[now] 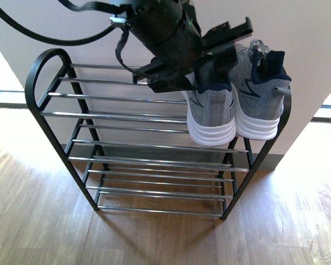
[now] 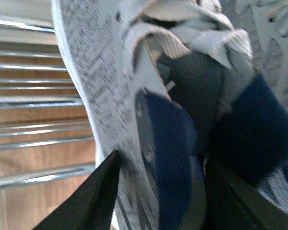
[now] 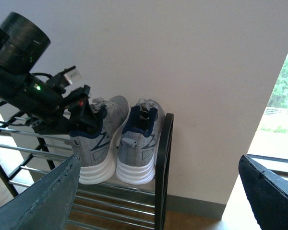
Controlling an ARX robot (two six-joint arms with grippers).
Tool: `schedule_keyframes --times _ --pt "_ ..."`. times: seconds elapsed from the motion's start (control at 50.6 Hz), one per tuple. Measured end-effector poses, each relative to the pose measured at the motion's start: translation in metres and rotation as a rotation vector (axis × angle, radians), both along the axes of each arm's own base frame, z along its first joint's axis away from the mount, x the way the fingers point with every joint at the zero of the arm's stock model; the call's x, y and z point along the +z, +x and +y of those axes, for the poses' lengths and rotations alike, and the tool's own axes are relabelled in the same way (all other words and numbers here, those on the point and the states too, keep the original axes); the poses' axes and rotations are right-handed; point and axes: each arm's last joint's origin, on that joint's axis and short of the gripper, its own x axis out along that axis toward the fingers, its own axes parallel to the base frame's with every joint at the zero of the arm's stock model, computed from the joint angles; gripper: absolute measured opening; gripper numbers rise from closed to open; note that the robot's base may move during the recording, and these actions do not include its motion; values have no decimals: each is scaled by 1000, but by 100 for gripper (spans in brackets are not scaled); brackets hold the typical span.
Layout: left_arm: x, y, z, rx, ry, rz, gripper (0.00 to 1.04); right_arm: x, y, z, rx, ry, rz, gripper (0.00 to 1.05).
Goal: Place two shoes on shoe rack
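Black fingers (image 2: 93,203) of the left gripper (image 2: 162,191) are seen at the bottom of the left wrist view. They are set at the collar of one grey sneaker (image 1: 212,107). One finger is beside the outer knit and the other is set inside the opening by the navy lining, with the shoe's wall between. How firm the grip is cannot be told. The sneaker is set on the top tier of the shoe rack (image 1: 41,72), right of centre in the front view, heel toward the camera, its white sole laid across the chrome bars.

Trouble is judged most likely at release. Should the arm be drawn away before the jaws are fully parted, the inner finger could be caught on the lining or tongue and the sneaker dragged off the front bar. Both heels appear to overhang that bar, so a small tug could tip one to the wooden floor (image 1: 154,243). A sideways withdrawal could knock the neighbour.

That neighbour, the second sneaker (image 1: 260,96), is stood at the right end of the same tier beside the side arch, apparently touching the first along the soles. Nothing is seen on the lower tiers. The right gripper (image 3: 159,160) is held away from the rack, its fingers (image 3: 48,201) spread wide with nothing between them.
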Motion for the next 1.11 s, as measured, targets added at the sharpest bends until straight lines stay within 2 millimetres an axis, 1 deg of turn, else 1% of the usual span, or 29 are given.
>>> schedule_keyframes --times 0.02,0.059,0.099,0.118,0.158,0.178,0.197,0.237,0.257,0.316,0.336,0.375,0.395,0.415,0.434,0.494,0.513,0.553,0.573,0.612,0.652,0.711,0.75,0.81,0.829,0.908,0.928,1.007,1.106 --pt "7 -4 2 -6 -28 13 64 0 0 0 0 0 0 96" --pt "20 -11 5 -19 -61 22 71 0 0 0 0 0 0 96" --pt "41 -22 11 -34 -104 21 80 0 0 0 0 0 0 96" --pt "56 -28 16 -44 -136 13 85 0 0 0 0 0 0 96" --pt "79 -38 26 -51 -170 -5 92 0 0 0 0 0 0 95" --pt "84 -41 28 -52 -176 -12 94 0 0 0 0 0 0 96" --pt "95 -46 34 -52 -188 -26 97 0 0 0 0 0 0 96" --pt "119 -55 49 -46 -211 -64 96 0 0 0 0 0 0 96" --pt "135 -62 61 -24 -210 -102 95 0 0 0 0 0 0 96" --pt "160 -72 88 37 -189 -168 95 0 0 0 0 0 0 96" --pt "163 -73 93 49 -179 -185 96 0 0 0 0 0 0 96" --pt "173 -77 113 126 -133 -227 95 0 0 0 0 0 0 96" --pt "174 -77 118 146 -119 -237 95 0 0 0 0 0 0 96" --pt "176 -78 128 190 -89 -259 95 0 0 0 0 0 0 95" --pt "176 -78 138 232 -57 -285 95 0 0 0 0 0 0 96" --pt "173 -78 158 312 15 -313 95 0 0 0 0 0 0 95" --pt "169 -79 166 340 69 -343 95 0 0 0 0 0 0 96" --pt "158 -79 179 428 177 -493 88 0 0 0 -1 0 0 96" --pt "150 -81 186 479 230 -603 83 0 0 0 0 0 0 96" --pt "139 -88 193 517 307 -734 75 0 0 0 0 0 0 96" --pt "132 -95 197 521 331 -808 70 0 0 0 0 0 0 96" --pt "123 -113 202 520 340 -921 60 0 0 0 0 0 0 96" --pt "120 -127 206 513 343 -986 50 0 0 0 0 0 0 96" --pt "115 -141 211 505 350 -1024 40 0 0 0 0 0 0 96" --pt "111 -147 214 503 357 -1030 34 0 0 0 0 0 0 96" --pt "98 -163 221 503 378 -1020 20 0 0 0 0 0 0 96" --pt "92 -168 224 504 384 -1012 15 0 0 0 0 0 0 96" --pt "81 -182 229 500 389 -1002 1 0 0 0 0 0 0 96" --pt "72 -200 233 488 388 -1008 1 0 0 0 0 0 0 96"
